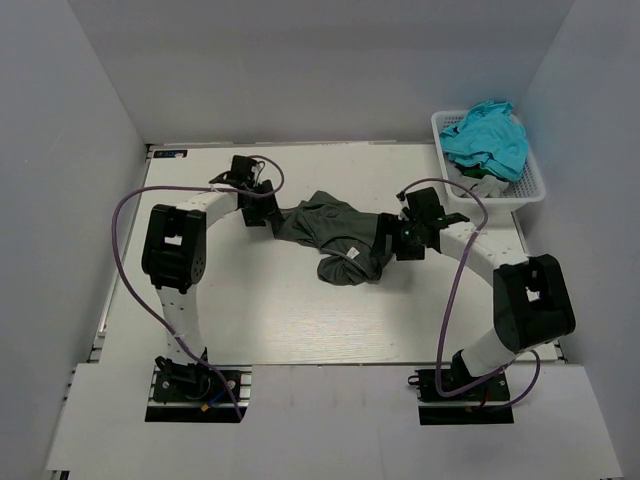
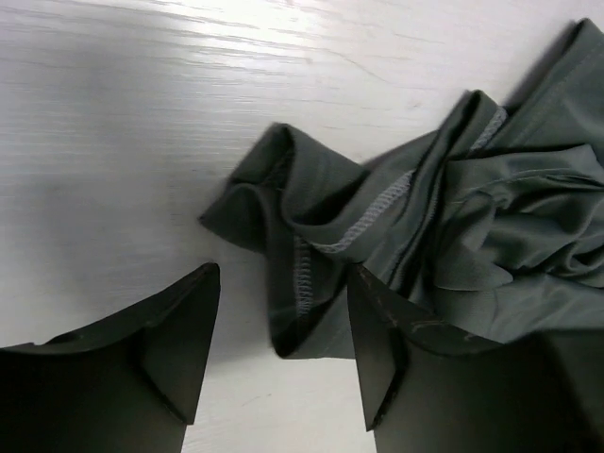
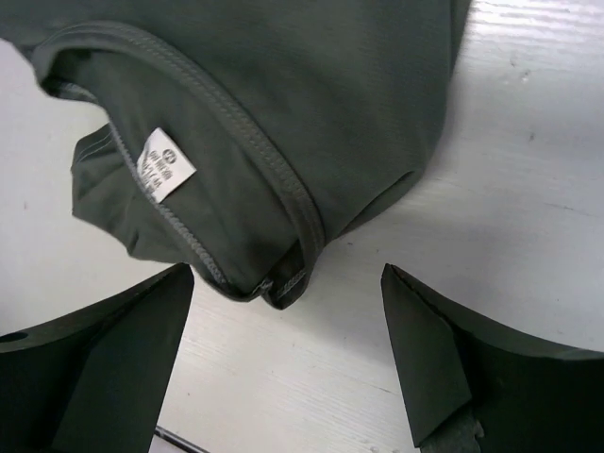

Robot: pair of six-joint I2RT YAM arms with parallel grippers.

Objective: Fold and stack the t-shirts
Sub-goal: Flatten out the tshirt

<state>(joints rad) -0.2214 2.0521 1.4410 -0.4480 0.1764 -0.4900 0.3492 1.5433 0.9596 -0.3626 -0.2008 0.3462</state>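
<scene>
A dark charcoal-grey t-shirt point(image 1: 335, 238) lies crumpled mid-table between both arms. My left gripper point(image 1: 268, 213) is at its left end, open; in the left wrist view point(image 2: 283, 349) a folded hem of the shirt point(image 2: 311, 283) lies between the fingertips, not pinched. My right gripper point(image 1: 392, 240) is at the shirt's right end, open; in the right wrist view point(image 3: 288, 354) the collar with its white neck label point(image 3: 165, 165) lies just ahead of the spread fingers. A turquoise t-shirt point(image 1: 487, 138) is heaped in the white basket point(image 1: 530, 185) at the back right.
The basket stands at the table's back right corner, with a bit of pale cloth under the turquoise one. Grey walls enclose the table on three sides. Purple cables loop beside each arm.
</scene>
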